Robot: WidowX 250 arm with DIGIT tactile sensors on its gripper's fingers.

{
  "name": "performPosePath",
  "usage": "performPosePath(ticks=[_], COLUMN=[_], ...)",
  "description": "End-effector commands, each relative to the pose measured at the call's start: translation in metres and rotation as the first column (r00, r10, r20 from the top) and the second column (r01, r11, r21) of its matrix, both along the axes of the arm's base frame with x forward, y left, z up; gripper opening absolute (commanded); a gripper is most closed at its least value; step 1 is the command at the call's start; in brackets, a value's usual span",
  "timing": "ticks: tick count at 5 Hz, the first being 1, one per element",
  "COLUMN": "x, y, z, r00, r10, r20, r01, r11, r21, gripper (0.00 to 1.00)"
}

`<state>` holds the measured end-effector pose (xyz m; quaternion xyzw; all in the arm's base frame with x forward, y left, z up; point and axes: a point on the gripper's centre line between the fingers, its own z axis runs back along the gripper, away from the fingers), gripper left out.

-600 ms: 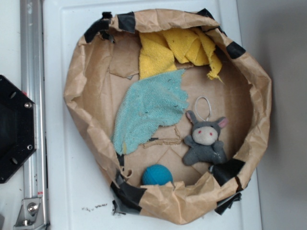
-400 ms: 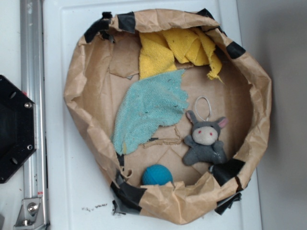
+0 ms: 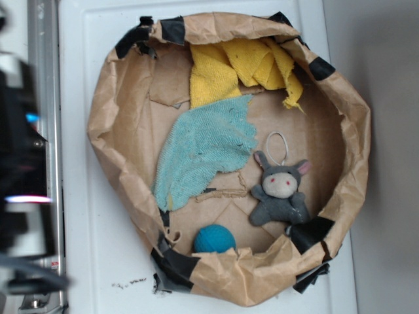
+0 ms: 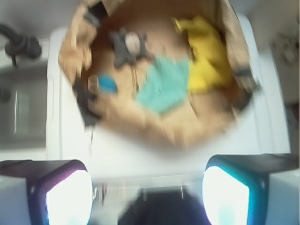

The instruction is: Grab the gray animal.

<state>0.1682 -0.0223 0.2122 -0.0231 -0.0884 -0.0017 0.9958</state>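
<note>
Fingers [image 4: 147, 187] stand spread wide, well apart from the gray animal [image 4: 127, 45] lying inside the paper bag [image 4: 154, 126].

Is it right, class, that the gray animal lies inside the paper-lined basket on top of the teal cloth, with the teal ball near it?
Not quite. The gray animal lies on the bare brown paper of the basket, beside the teal cloth and clear of it, as the exterior view shows. The teal ball is indeed nearby.
</note>
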Motion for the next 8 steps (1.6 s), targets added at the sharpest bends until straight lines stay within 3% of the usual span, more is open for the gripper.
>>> performPosePath(ticks=[1,2,3,4,5,6,7,8], x=[0.045,0.051,0.069,0.104,0.133,0.149,0.15,0.133], y=[0.002,0.002,-0.007,0.0,-0.003,-0.015,-0.029,-0.027], z=[-0.045,-0.067,-0.078,-0.088,-0.109,-0.13,-0.169,-0.188], r00=[0.923,0.785,0.656,0.564,0.577,0.585,0.617,0.633], r10=[0.332,0.518,0.682,0.79,0.791,0.785,0.761,0.752], r20=[-0.194,-0.34,-0.324,-0.241,-0.204,-0.203,-0.2,-0.18], r01=[-0.372,-0.612,-0.752,-0.804,-0.793,-0.793,-0.785,-0.774], r11=[0.897,0.736,0.55,0.46,0.484,0.501,0.577,0.614], r21=[-0.238,-0.29,-0.364,-0.376,-0.369,-0.346,-0.227,-0.155], gripper=[1.0,1.0,1.0,1.0,1.0,1.0,0.0,0.0])
